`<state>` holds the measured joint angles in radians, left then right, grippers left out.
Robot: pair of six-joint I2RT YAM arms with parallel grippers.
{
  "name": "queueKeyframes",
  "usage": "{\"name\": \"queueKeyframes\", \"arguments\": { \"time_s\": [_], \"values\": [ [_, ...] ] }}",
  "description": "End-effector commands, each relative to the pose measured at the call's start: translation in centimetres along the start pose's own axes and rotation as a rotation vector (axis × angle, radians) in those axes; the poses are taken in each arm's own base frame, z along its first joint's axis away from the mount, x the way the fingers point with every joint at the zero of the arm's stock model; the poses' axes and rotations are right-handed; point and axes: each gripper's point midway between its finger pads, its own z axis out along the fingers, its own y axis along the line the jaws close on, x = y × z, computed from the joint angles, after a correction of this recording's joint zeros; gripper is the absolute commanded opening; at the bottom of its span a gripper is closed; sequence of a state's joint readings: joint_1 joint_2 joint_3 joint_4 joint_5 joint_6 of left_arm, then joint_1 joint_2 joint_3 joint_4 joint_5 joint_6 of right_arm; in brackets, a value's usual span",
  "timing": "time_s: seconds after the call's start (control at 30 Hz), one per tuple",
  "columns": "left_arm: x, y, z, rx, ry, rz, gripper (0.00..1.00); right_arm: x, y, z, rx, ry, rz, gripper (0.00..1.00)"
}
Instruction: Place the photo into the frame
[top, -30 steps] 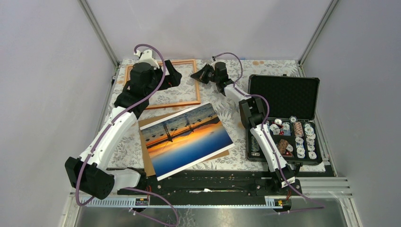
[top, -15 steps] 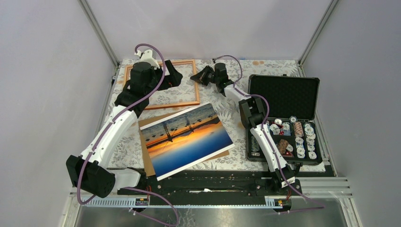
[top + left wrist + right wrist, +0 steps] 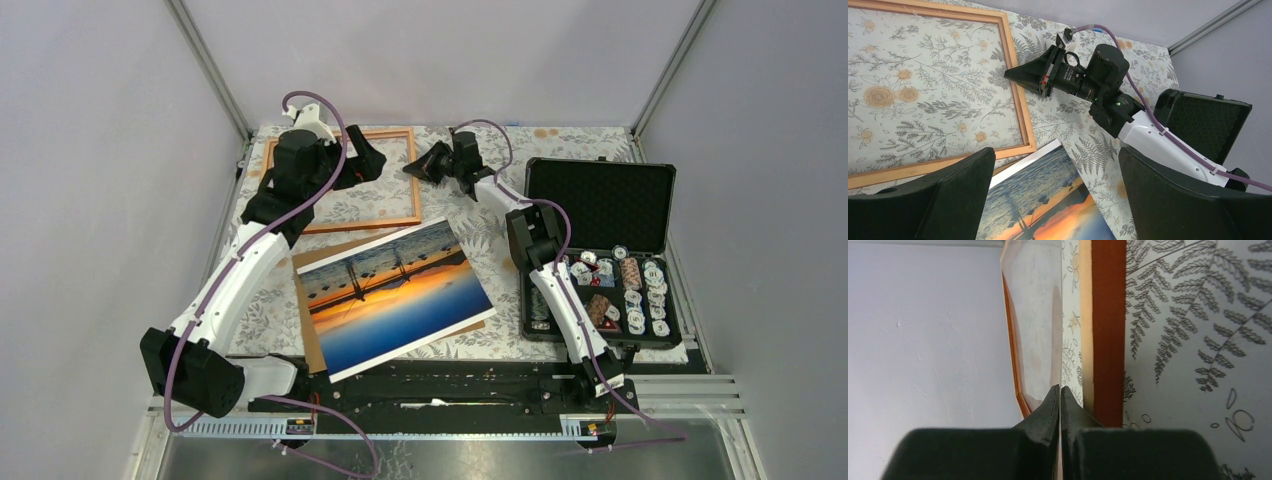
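Observation:
The photo lies face up at the table's front middle, partly on a brown backing board; its far corner shows in the left wrist view. The wooden frame lies flat at the back left. My left gripper is open and empty, above the frame's right part. My right gripper is at the frame's right rail. It is shut, apparently on the edge of a thin clear sheet that rises from inside the frame.
An open black case of chips stands at the right. The floral cloth covers the table. Grey walls and metal posts close in the back and sides.
My right wrist has turned and shifted slightly at the frame's right rail. The left arm and the photo have barely moved.

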<state>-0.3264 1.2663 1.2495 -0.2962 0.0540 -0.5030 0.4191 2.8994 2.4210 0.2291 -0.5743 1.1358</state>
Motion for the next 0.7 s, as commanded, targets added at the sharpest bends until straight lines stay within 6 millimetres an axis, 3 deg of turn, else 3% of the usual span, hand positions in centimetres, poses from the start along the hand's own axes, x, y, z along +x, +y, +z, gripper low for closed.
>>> {"name": "queueKeyframes", "arguments": {
  "time_s": [0.0, 0.17, 0.27, 0.47, 0.67],
  "values": [
    [-1.0, -0.6, 0.2, 0.035, -0.036, -0.008, 0.99, 0.0, 8.4, -1.8, -0.145, 0.028, -0.086, 0.0],
    [-0.9, -0.6, 0.2, 0.035, -0.034, -0.01, 0.99, 0.1, 8.1, -1.5, -0.196, 0.01, -0.096, 0.33],
    [-1.0, -0.5, 0.1, 0.035, -0.036, -0.012, 0.99, 0.6, 7.8, -1.0, -0.196, 0.011, -0.097, 0.47],
    [-1.0, -0.6, 0.1, 0.042, -0.034, -0.016, 0.99, 1.8, 7.9, -0.6, -0.176, -0.017, -0.115, 0.5],
    [-0.9, -0.6, 0.2, 0.042, -0.032, -0.019, 0.99, 2.2, 8.1, 0.1, -0.16, -0.091, -0.114, 0.39]
  ]
}}
